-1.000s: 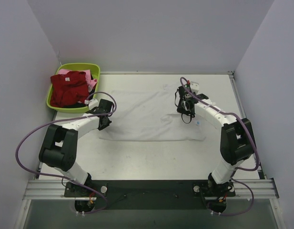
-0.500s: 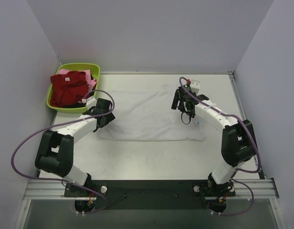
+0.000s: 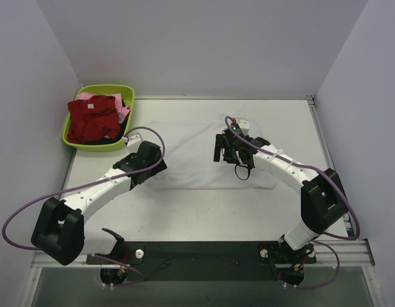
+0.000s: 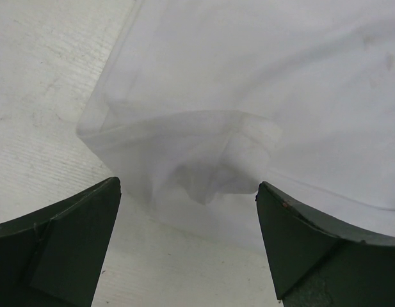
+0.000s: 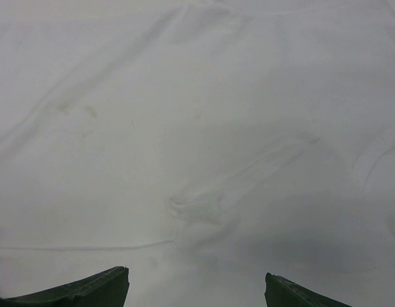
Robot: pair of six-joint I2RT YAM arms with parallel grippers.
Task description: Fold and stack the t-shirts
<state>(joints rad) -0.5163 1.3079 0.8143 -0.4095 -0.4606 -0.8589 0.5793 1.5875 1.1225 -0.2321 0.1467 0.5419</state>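
My left gripper [image 4: 187,185], right gripper [image 5: 196,274]: wide open, empty, over spread white shirt [image 3: 191,144]. In basin [image 3: 101,146]: red shirt [image 3: 91,119], pink shirt [image 3: 87,97]. Nothing stacked.

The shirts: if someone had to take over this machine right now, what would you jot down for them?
Left fingers: open, holding nothing, over the left edge of the white shirt, where a bit of cloth is bunched.
Right fingers: open, holding nothing, over the right part of the same shirt.
White shirt lies spread on the table. Red shirt and pink shirt sit crumpled in the basin.
Done: nothing is stacked.
Left: fold the white shirt, then take out, fold and stack the other two.
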